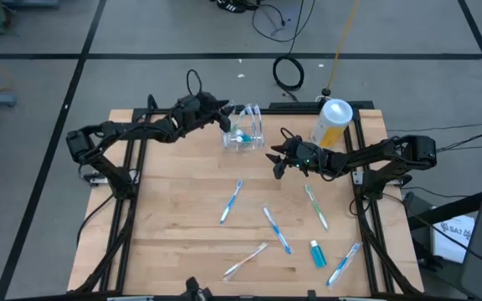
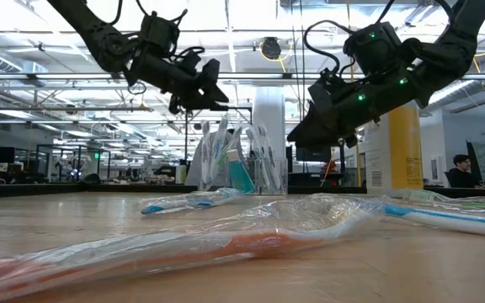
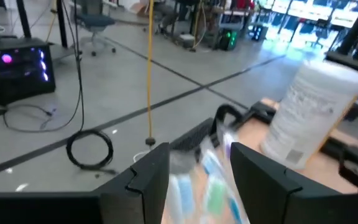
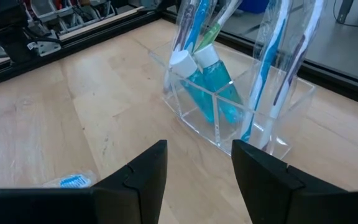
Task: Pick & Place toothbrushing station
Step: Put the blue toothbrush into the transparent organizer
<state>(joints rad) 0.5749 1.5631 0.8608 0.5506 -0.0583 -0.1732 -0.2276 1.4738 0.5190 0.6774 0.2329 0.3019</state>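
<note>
The clear plastic holder (image 1: 245,135) stands on its base at the table's far middle. It holds several wrapped toothbrushes and blue tubes (image 4: 213,93), and it also shows in the low view (image 2: 244,172). My left gripper (image 1: 227,119) is open and hovers just above the holder's left side. The wrapped brush tops (image 3: 207,180) show blurred between its fingers, and I see no touch. My right gripper (image 1: 274,163) is open and empty, a little above the table. It is on the near right of the holder and faces it (image 4: 229,124).
A yellow canister with a white lid (image 1: 331,124) stands at the far right, behind my right arm. Several wrapped toothbrushes (image 1: 231,201) (image 1: 276,230) (image 1: 316,207) and a small blue tube (image 1: 316,253) lie loose on the near half of the table.
</note>
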